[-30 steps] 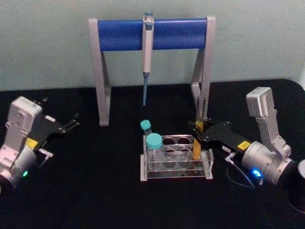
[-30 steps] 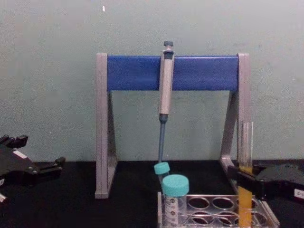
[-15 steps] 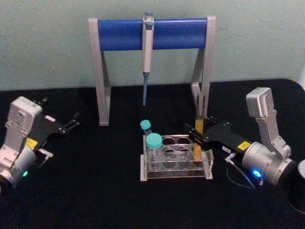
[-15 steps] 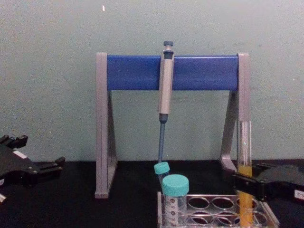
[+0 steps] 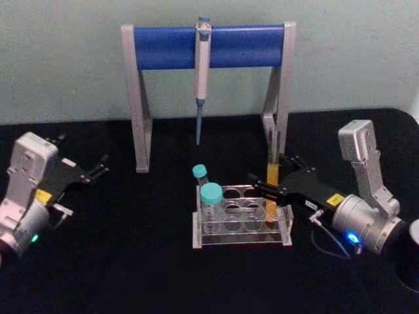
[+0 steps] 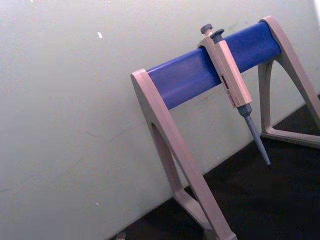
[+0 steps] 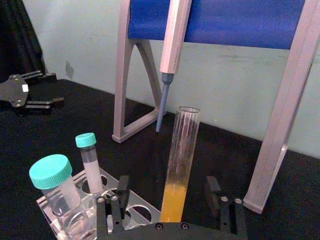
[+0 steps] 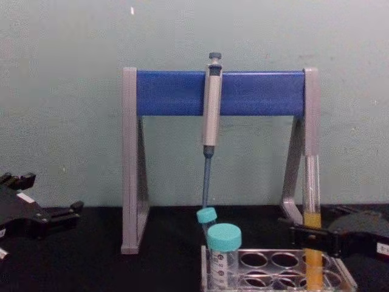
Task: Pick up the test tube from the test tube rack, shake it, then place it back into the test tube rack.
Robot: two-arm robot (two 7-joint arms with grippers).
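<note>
Right gripper (image 7: 172, 207) jaws spread wide, released, flanking without touching the upright test tube (image 7: 178, 165), seated in the test tube rack (image 5: 241, 219). Left gripper (image 5: 98, 167) parked aside, jaws parted.

clear glass test tube (image 7: 178, 170), clear plastic test tube rack (image 5: 241, 226)

No legible text (labels too blurred)
</note>
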